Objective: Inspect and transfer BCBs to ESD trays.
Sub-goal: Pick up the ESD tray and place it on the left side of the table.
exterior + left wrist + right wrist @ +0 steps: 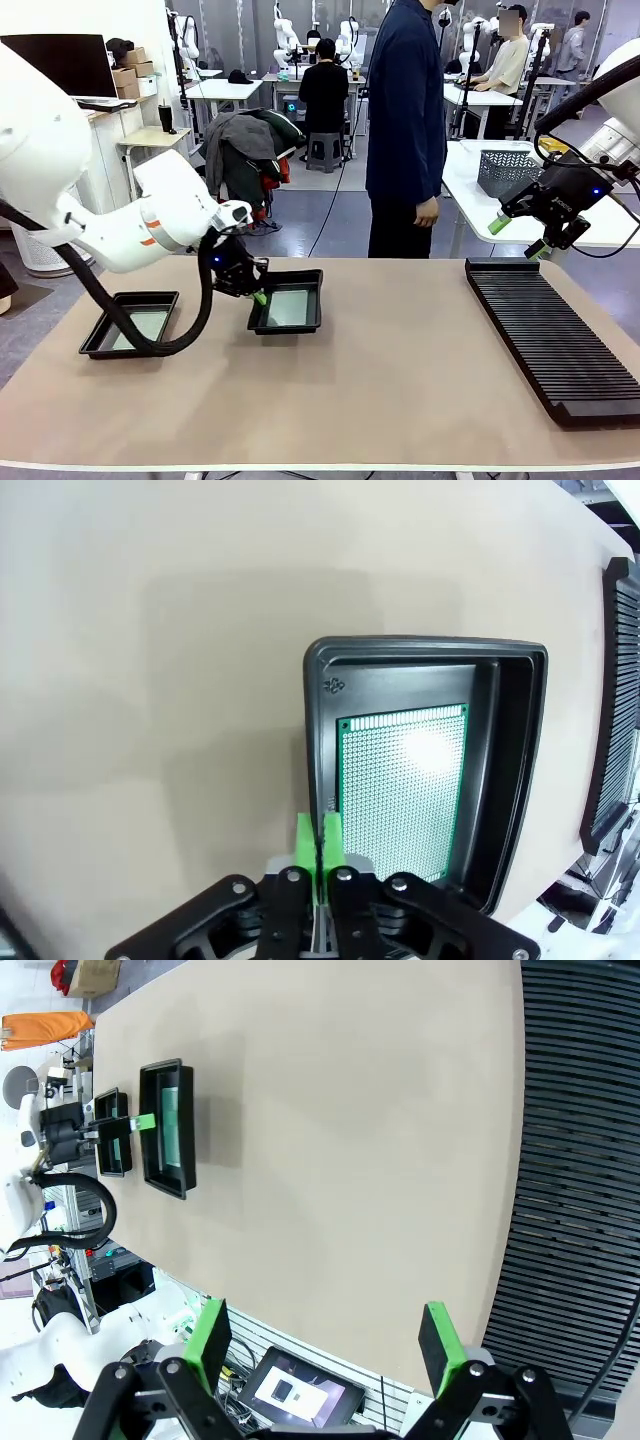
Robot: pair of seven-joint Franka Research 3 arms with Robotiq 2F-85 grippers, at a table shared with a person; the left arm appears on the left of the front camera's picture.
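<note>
My arms are glossy white, the left arm (150,225) carrying an orange ring and a thick black cable. Each black pincer (318,855) has green pads and round screws; the person (405,120) wears dark navy.

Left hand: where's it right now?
In the front view the left hand sits left of centre, shut on the left rim of the middle tray, which holds a PCB. A second tray lies farther left.

Front view faces across table (400,380); wrist views look down, sharing tray (520,780).
</note>
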